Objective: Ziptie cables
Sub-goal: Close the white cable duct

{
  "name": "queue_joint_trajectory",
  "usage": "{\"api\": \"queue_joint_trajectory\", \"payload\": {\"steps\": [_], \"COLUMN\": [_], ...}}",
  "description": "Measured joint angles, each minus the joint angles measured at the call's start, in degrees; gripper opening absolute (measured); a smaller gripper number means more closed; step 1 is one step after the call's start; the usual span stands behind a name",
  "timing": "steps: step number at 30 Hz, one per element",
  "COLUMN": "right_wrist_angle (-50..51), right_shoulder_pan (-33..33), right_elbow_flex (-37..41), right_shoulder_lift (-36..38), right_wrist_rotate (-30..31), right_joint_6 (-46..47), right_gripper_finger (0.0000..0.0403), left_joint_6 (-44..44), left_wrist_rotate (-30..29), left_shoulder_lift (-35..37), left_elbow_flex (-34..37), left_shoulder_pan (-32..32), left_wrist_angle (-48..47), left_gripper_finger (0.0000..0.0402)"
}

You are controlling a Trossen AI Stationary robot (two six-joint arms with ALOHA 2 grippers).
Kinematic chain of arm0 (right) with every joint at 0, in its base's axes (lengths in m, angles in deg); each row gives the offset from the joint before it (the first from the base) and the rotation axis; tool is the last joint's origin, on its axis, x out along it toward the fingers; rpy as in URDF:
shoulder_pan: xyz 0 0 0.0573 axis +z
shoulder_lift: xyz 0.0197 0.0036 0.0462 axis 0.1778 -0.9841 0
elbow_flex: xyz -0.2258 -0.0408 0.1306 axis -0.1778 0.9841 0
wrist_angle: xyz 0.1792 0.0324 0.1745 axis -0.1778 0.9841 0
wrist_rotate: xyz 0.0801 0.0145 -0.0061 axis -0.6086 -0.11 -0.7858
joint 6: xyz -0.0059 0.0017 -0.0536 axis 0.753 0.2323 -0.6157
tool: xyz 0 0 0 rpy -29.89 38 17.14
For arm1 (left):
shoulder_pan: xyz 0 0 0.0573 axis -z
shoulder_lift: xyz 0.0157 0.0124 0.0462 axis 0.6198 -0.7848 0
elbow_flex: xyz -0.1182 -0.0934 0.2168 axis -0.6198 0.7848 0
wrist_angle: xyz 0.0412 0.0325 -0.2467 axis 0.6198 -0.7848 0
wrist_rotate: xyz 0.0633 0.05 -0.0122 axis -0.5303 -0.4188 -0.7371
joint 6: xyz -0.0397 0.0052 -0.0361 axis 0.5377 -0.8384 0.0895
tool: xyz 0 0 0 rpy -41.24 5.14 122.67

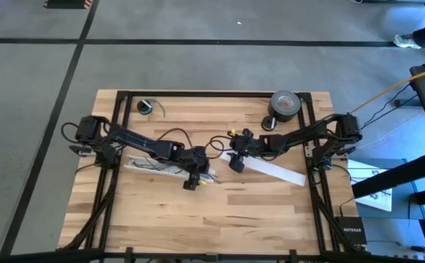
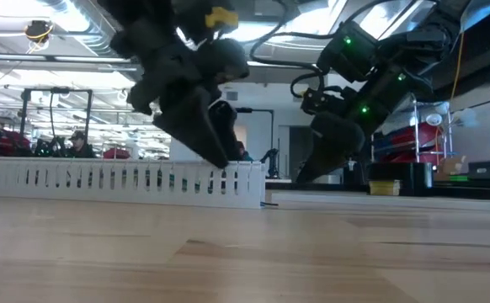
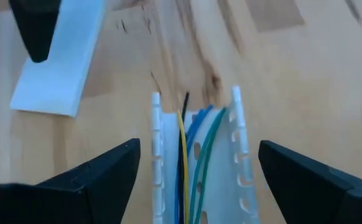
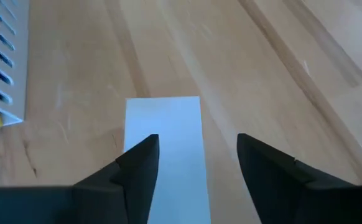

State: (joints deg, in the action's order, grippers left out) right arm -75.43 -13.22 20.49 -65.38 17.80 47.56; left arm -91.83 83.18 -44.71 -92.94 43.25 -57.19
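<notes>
Left gripper [image 3: 196,180], jaws spread, straddles the slotted channel [image 3: 240,143] so the cables [image 3: 196,149] stay corralled; beside the channel, right gripper [image 4: 196,165], jaws spread, hovers over the flat cover strip [image 4: 165,134].

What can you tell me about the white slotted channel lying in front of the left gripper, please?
The white slotted channel is a long, open-topped trough that looks like plastic, with rows of slots cut through both side walls. It lies flat on the wooden table, its open end between the open fingers of the left gripper, which do not touch it. Thin cables in yellow, blue, green and black run along inside it, reaching its open end.
</notes>
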Motion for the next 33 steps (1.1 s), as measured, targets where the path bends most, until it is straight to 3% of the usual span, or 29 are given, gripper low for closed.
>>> {"api": "queue_joint_trajectory", "payload": {"steps": [6,10,16,20,24,33], "right_wrist_angle": [0.01,-0.15,0.79,4.01,2.92,-15.34], "right_shoulder_pan": [0.00,0.00,-0.07,0.05,3.04,12.07], "right_elbow_flex": [0.00,0.00,-0.02,0.59,4.58,14.59], "right_shoulder_lift": [0.02,0.02,0.62,4.90,9.90,9.07], "right_wrist_rotate": [-0.69,-0.97,-1.26,-5.98,-3.59,3.31], "right_joint_6": [-0.38,-0.38,-0.23,1.89,4.68,5.79], "right_gripper_finger": [0.0147,0.0140,0.0189,0.0233,0.0255,0.0259], "left_joint_6": [2.10,3.43,3.25,3.21,3.50,3.18], "left_wrist_rotate": [0.45,0.61,0.68,0.61,0.67,0.26], "left_shoulder_lift": [0.30,0.08,-0.52,-2.63,-4.69,-4.79], "left_elbow_flex": [8.08,10.78,11.11,11.18,11.19,11.17], "left_shoulder_pan": [-0.53,0.33,0.38,1.07,1.38,1.27], "left_wrist_angle": [11.64,20.64,24.35,25.68,28.50,29.78], "left_gripper_finger": [0.0313,0.0313,0.0313,0.0313,0.0304,0.0246]}}
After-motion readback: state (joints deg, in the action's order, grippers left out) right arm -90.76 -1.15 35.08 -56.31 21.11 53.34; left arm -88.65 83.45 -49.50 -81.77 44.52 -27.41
